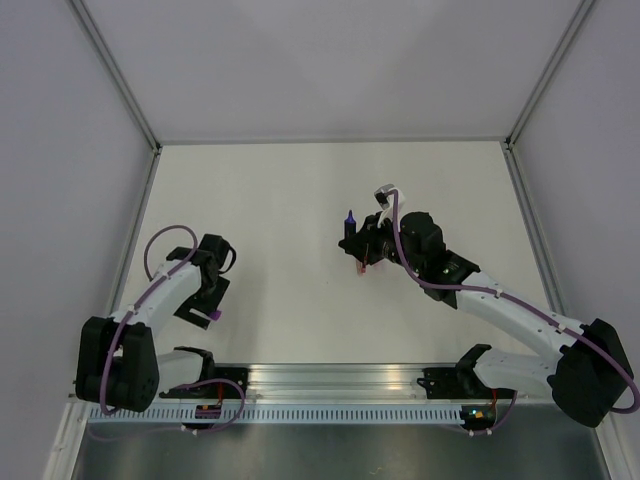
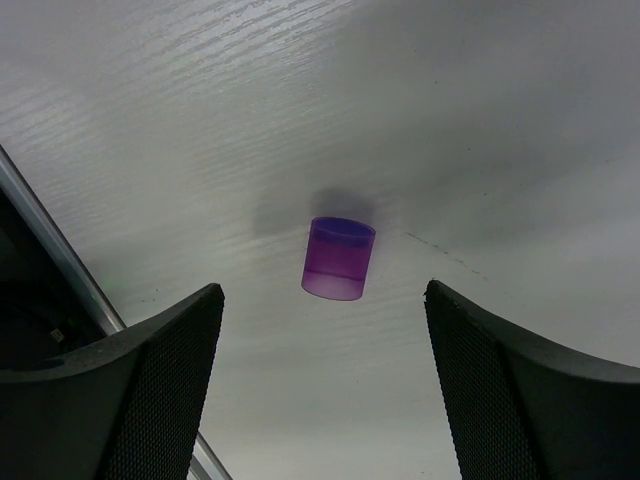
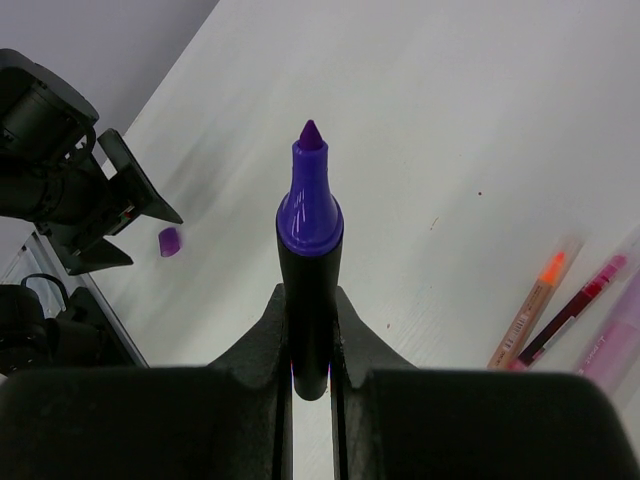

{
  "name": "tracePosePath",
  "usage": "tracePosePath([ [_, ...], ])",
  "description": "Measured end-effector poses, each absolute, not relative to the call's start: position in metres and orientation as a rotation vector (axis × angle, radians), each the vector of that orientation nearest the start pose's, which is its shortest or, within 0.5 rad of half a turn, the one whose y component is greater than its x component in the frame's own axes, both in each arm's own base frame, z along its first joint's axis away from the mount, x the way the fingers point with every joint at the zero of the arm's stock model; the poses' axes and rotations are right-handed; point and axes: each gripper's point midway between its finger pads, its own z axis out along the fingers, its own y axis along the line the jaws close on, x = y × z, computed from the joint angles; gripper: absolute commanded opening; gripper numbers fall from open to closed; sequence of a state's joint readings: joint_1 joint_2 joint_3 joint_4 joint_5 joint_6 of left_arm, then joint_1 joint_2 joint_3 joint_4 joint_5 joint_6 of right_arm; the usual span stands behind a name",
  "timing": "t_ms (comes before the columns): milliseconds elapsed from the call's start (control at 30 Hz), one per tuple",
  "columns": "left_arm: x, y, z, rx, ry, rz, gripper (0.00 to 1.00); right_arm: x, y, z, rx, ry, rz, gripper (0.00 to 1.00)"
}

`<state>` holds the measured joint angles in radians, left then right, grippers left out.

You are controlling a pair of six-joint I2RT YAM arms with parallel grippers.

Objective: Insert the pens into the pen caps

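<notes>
1. Worktop [image 1: 300, 200]: white and faintly grained, enclosed by pale walls.

2. Right arm [image 1: 520, 320]: it is extended toward the middle of the worktop.

3. Left arm [image 1: 160, 300]: it is folded back near the left near corner.

4. Right tool [image 3: 310, 310]: it is clamped tight on the dark barrel of the purple pen [image 3: 310, 230]. The pen is held above the worktop, with its uncapped tip pointing away from the wrist.

5. Left tool [image 2: 322, 290]: it is spread wide with nothing gripped, and is aimed down at the worktop.

6. Orange-tipped pen [image 3: 535, 300] and pink-red pen [image 3: 575, 305]: these are laid side by side on the worktop, seen at the right edge of the right wrist view, close to the right tool. Whether they touch each other cannot be told.

7. Purple cap [image 2: 338, 260]: small and translucent, it is set on the worktop on the left side, well apart from the purple pen. It is framed between the left tool's fingers [image 2: 160, 380] and is touched by neither.
</notes>
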<state>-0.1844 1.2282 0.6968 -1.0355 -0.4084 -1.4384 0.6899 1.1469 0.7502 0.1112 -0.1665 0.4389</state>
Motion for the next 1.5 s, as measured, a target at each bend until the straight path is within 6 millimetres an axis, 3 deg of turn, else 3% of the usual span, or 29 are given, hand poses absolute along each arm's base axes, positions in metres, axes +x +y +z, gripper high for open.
tracePosePath([
  [400, 0.168, -0.005, 0.013, -1.748, 2.296, 0.350, 0.81, 0.267, 0.280, 0.210, -0.367, 1.925, 0.921, 0.00],
  [533, 0.175, -0.005, 0.012, -1.761, 2.276, 0.330, 0.79, 0.267, 0.280, 0.210, -0.367, 1.925, 0.921, 0.00],
  [733, 0.183, -0.003, 0.011, -1.775, 2.244, 0.300, 0.67, 0.267, 0.280, 0.210, -0.366, 1.925, 0.921, 0.00],
  [1200, 0.190, 0.004, 0.010, -1.793, 2.211, 0.278, 0.65, 0.267, 0.281, 0.209, -0.367, 1.927, 0.921, 0.00],
  [1500, 0.188, 0.007, 0.007, -1.756, 2.240, 0.278, 0.53, 0.267, 0.281, 0.205, -0.369, 1.940, 0.917, 0.00],
])
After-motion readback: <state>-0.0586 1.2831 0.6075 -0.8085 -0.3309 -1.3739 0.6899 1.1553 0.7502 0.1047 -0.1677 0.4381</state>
